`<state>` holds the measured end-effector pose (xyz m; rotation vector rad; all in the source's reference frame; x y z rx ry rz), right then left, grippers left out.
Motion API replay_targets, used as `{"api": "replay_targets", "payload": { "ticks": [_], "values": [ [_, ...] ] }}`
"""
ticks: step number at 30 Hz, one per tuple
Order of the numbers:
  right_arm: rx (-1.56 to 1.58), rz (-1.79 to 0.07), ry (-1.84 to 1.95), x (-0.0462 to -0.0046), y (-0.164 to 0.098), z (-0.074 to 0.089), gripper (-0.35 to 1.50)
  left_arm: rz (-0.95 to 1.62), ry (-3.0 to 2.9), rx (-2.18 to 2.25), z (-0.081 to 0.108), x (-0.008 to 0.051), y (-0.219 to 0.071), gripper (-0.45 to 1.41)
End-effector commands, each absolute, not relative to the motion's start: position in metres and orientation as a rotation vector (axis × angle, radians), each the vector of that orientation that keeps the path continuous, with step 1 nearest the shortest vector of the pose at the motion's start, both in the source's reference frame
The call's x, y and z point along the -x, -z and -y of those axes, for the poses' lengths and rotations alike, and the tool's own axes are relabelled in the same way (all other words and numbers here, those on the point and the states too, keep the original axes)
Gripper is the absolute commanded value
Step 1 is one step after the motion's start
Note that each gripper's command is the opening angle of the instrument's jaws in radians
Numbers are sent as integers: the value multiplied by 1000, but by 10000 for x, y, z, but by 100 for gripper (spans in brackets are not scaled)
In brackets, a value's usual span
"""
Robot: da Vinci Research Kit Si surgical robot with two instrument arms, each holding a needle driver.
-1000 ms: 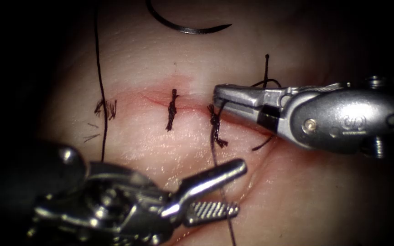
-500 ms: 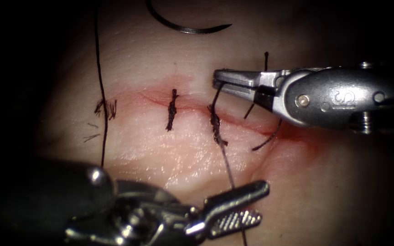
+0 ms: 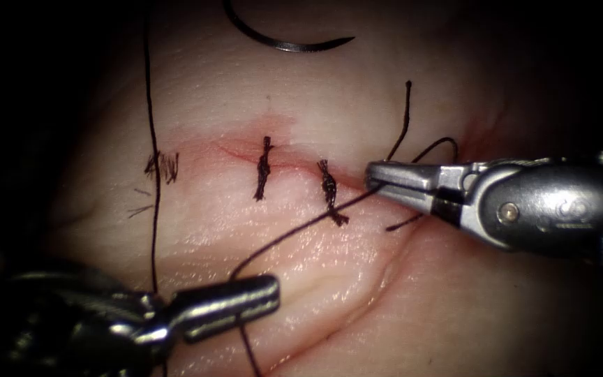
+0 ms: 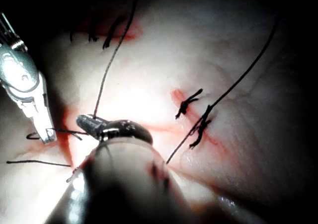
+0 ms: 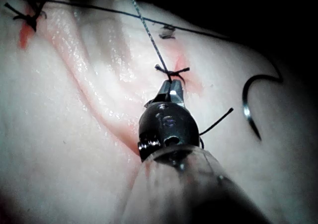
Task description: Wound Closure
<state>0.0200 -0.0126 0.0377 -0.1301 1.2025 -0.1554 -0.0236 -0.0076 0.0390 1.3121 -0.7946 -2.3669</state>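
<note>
A pale, glistening slab of tissue [image 3: 301, 272] lies under a bright pool of light, its surface moist and faintly creased, with darkness all around its edges. A thin reddish cut [image 3: 246, 152] runs across it from left to right, tinged with red fluid [image 3: 273, 129] along its line. Two dark knotted stitches cross the cut: a left stitch [image 3: 264, 167] and a second stitch [image 3: 330, 192] just to its right. Short frayed thread ends [image 3: 164, 165] sit at the far left end of the cut. The curved needle [image 3: 280, 43] lies free on the tissue well above the cut, held by neither tool and not in the tissue. From the right, the right tool [image 3: 375, 179] reaches in with its jaws closed on the thread [image 3: 294, 230] just to the right of the second stitch. That thread runs taut and slanting down to the left, crossing the lower end of the second stitch, to the left tool [image 3: 263, 293] at the lower left, whose jaws are closed on it as well. Below the left tool the thread trails on toward the lower edge. Another long strand [image 3: 151, 139] runs nearly straight up and down over the left part of the tissue. Loose curling ends of thread [image 3: 405, 115] rise above the right tool near the right end of the cut.
</note>
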Motion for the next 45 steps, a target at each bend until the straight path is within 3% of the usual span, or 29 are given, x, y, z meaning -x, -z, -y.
{"api": "replay_targets", "payload": {
  "ticks": [1, 3, 4, 5, 6, 7, 8, 9, 15, 17, 19, 20, 21, 22, 34, 45],
  "values": [
    [123, -1207, 145, -200, -376, 130, -35, 799, 2371, -1308, 74, 238, -394, -45],
    [116, -1210, 136, -198, -375, 132, -35, 799, 2376, -1303, 74, 236, -394, -45],
    [93, -1214, 108, -194, -372, 135, -25, 802, 2385, -1296, 71, 233, -394, -45],
    [77, -1215, 90, -193, -371, 136, 20, 802, 2389, -1293, 69, 232, -394, -45],
    [77, -1215, 90, -193, -371, 136, 20, 802, 2389, -1293, 69, 232, -394, -45],
    [37, -1224, 17, -190, -368, 138, 113, 803, 2401, -1293, 66, 232, -395, -45],
    [28, -1231, -8, -188, -367, 138, 126, 802, 2403, -1291, 64, 232, -396, -45],
    [25, -1249, -38, -182, -365, 141, 138, 802, 2407, -1289, 62, 231, -396, -45],
    [28, -1285, -96, -154, -345, 119, 146, 814, 2411, -1275, 76, 227, -390, -45],
    [11, -1288, -111, -151, -339, 106, 143, 823, 2401, -1265, 81, 229, -387, -45],
    [16, -1299, -82, -148, -334, 97, 118, 826, 2397, -1267, 87, 230, -386, -45],
    [9, -1308, -50, -148, -332, 93, 89, 821, 2393, -1264, 92, 231, -385, -45],
    [-65, -1315, 62, -155, -327, 82, -28, 809, 2388, -1246, 98, 232, -386, -45],
    [-96, -1296, 80, -161, -327, 77, -35, 802, 2387, -1240, 101, 233, -387, -45],
    [-327, -1294, 302, -276, -414, 72, -35, 807, 2324, -1227, 75, 237, -382, -45],
    [-476, -1451, 262, -258, -411, 89, -35, 862, 2347, -1204, 33, 244, -421, -45]
  ]
}}
